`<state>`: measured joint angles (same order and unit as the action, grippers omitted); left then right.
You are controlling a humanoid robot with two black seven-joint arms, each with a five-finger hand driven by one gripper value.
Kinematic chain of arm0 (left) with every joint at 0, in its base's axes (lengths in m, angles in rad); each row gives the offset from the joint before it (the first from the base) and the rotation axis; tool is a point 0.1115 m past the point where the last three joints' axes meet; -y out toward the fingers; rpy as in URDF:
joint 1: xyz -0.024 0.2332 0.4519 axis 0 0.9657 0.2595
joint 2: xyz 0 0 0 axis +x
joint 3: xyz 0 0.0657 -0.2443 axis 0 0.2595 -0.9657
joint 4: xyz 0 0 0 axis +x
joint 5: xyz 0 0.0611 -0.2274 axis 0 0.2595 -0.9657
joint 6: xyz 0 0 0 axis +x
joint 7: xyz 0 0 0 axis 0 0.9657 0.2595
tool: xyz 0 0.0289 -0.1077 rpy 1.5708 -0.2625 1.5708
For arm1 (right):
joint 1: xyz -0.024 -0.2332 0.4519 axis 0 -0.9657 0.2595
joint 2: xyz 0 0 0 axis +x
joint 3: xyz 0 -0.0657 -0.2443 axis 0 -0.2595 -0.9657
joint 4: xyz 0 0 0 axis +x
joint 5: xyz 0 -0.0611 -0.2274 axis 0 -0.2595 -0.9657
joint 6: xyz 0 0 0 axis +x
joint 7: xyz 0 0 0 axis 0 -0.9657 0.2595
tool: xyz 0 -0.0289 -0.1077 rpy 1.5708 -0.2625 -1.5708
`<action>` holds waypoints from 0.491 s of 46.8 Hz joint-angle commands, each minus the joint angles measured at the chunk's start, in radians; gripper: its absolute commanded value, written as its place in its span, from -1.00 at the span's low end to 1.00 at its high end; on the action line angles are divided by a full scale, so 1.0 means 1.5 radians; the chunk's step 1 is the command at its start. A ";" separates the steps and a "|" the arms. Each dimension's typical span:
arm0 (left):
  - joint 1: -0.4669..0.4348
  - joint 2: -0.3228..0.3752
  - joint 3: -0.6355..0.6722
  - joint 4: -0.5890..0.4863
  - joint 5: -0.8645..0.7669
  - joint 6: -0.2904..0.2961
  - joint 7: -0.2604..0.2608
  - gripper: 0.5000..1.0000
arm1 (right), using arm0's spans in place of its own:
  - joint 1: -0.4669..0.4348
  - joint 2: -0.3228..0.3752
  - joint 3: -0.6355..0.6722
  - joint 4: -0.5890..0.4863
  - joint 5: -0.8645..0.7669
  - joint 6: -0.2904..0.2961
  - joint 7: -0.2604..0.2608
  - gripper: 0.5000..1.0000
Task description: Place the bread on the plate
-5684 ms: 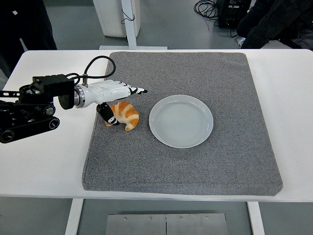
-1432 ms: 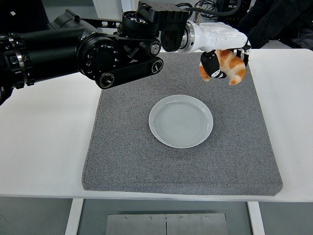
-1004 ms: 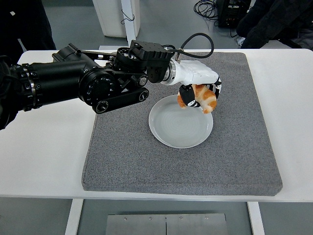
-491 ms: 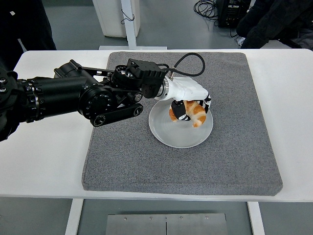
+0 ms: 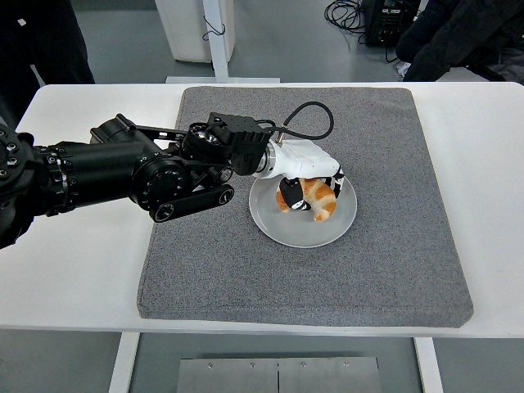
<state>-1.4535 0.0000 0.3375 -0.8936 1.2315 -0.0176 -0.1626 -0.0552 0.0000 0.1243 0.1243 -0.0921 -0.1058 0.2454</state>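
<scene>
The left robot hand [image 5: 307, 182] has its fingers curled around the bread [image 5: 315, 197], which sits just beneath its palm, low over the plate [image 5: 282, 223] under the robot hand.

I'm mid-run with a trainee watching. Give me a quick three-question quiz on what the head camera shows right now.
1. True or false: the left hand has its fingers closed on the orange-brown croissant-shaped bread.
2. Over what does the bread sit: (a) bare white table, (b) the round pale grey plate, (c) the grey textured mat beside the plate?
3. Fill in: the plate rests on the ____.

Key: 1 true; 2 b; 3 grey mat. Whether the bread already touches the plate cannot be told.
</scene>
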 commanded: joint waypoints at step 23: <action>0.009 0.000 0.011 0.011 -0.003 0.006 0.001 -1.00 | 0.000 0.000 0.000 0.000 0.000 0.000 0.000 1.00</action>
<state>-1.4391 0.0000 0.3559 -0.8774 1.2315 -0.0079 -0.1626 -0.0552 0.0000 0.1243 0.1243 -0.0921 -0.1057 0.2454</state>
